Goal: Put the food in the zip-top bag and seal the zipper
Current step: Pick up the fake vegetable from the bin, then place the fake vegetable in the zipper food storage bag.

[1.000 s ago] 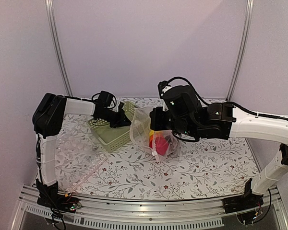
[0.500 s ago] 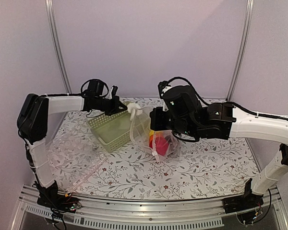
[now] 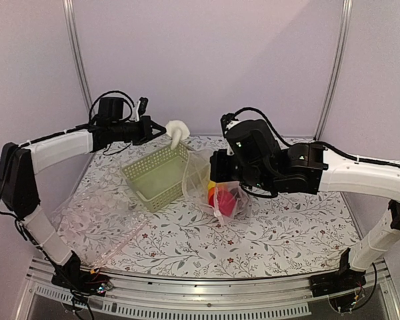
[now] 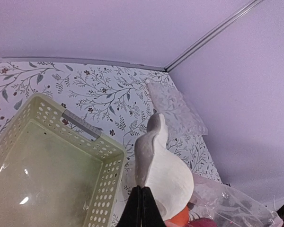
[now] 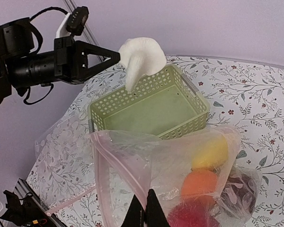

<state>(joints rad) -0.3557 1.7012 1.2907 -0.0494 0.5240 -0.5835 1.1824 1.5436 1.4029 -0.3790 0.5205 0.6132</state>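
Note:
My left gripper [image 3: 163,131] is shut on the white food [image 3: 177,131] and holds it in the air above the far corner of the basket. It also shows in the left wrist view [image 4: 163,172] and the right wrist view [image 5: 140,56]. My right gripper [image 5: 144,201] is shut on the pink zipper strip [image 5: 105,176] of the zip-top bag [image 3: 221,193] and holds its mouth up and open. Inside the bag lie the yellow [image 5: 211,152], orange [image 5: 201,182], red [image 5: 194,215] and dark maroon [image 5: 242,187] foods. The green food and the slider are hidden.
A light green lattice basket [image 3: 157,176] stands empty just left of the bag. A second clear bag [image 3: 97,212] lies flat on the left of the floral table. Another clear bag [image 4: 175,106] lies in the far corner. Walls stand close behind.
My left gripper has risen out of the basket with the white food, up and towards the back. The left arm has swung out to the left. The right arm and bag have not moved.

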